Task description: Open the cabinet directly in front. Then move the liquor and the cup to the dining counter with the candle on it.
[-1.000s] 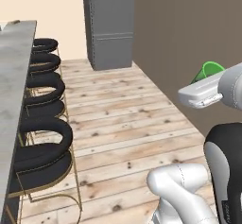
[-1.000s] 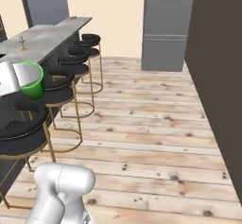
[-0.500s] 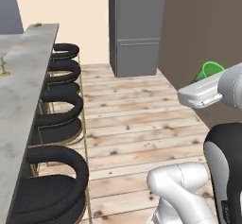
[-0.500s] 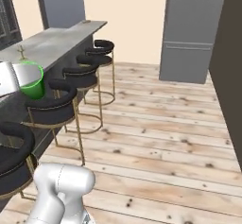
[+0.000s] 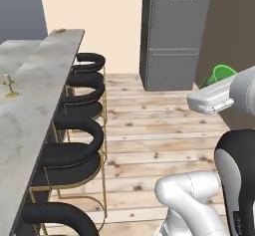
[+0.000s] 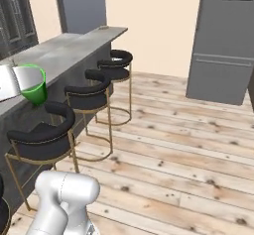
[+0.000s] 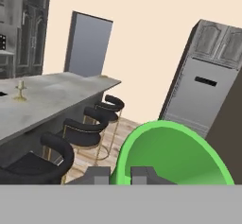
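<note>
Hand view: tool (image 7: 121,175) clamped on the green cup (image 7: 172,154), its rim pinched between the tips.

Cup rides at six o'clock; candle (image 7: 20,90) stands on the marble bench (image 7: 56,98) at nine, stools (image 7: 61,154) alongside.

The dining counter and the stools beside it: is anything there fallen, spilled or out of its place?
Nothing stands out. The candle stands upright on the dining counter, the bar stools are upright in a row along it, and the floor shows no spill. The gripper holds the cup by its rim.
</note>
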### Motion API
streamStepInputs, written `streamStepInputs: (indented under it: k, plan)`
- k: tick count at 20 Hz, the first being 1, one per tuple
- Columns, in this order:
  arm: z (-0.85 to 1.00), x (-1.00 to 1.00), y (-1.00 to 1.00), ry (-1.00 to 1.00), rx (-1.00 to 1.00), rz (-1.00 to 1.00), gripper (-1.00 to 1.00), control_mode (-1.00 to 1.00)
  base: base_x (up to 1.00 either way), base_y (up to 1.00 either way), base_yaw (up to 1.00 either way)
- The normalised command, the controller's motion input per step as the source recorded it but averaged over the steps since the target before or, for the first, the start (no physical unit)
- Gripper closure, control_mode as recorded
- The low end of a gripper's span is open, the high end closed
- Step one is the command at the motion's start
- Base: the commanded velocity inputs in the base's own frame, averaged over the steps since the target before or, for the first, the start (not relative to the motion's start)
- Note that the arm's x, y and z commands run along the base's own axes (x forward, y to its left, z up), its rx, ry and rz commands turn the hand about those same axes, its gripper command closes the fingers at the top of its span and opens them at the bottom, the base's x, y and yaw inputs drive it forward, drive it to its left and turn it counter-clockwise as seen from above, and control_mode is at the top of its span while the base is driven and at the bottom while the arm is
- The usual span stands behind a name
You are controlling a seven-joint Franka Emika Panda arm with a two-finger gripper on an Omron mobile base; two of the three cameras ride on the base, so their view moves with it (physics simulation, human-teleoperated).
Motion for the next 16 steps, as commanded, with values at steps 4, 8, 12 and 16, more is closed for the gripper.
streamStepInputs:
  k: [4,8,12,16]
  plan:
    - [0.0,0.0,0.0,0.0,0.0,0.0,1.0,1.0,1.0,-0.19,0.27]
    - [0.0,0.0,0.0,0.0,0.0,0.0,1.0,1.0,0.97,-0.19,0.28]
    - [0.0,0.0,0.0,0.0,0.0,0.0,1.0,1.0,0.77,-0.13,0.34]
    - [0.0,0.0,0.0,0.0,0.0,0.0,1.0,1.0,0.68,-0.01,0.41]
